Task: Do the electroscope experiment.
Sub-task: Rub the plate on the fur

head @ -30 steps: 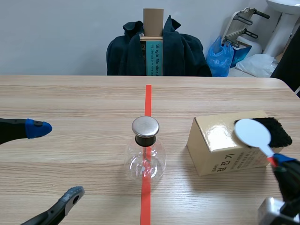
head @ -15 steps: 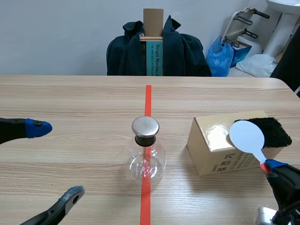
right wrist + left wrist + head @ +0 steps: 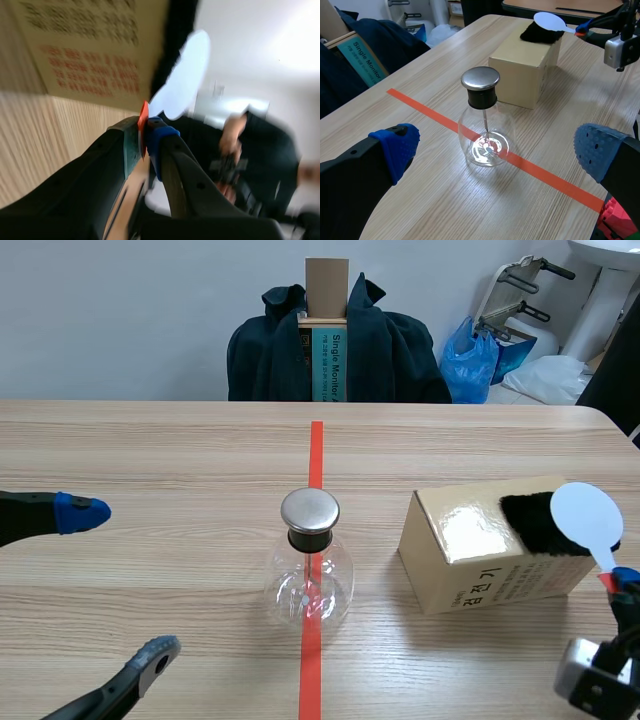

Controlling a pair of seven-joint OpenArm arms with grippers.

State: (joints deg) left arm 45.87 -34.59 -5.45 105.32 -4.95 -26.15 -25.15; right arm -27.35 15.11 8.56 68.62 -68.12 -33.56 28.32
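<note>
The electroscope (image 3: 309,562) is a clear glass flask with a metal disc cap (image 3: 480,78), standing on the orange-red line mid-table. To its right sits a cardboard box (image 3: 470,550) with a black fur cloth (image 3: 540,520) on top. My right gripper (image 3: 615,585) is shut on the red handle of a white round paddle (image 3: 586,516), whose disc stands over the cloth's right end; the right wrist view shows the paddle (image 3: 182,77) rising from between the fingers. My left gripper (image 3: 495,150) stands open, with the flask (image 3: 485,135) ahead of and between its fingers.
A chair draped with a dark jacket (image 3: 335,345) holds a tall cardboard package (image 3: 326,325) behind the far table edge. Blue bags (image 3: 480,360) lie at the back right. Bare wood spreads left of the flask.
The right gripper has swung the paddle to the right across the fur cloth, after moving it slightly left half a second ago. The left arm has kept still.
</note>
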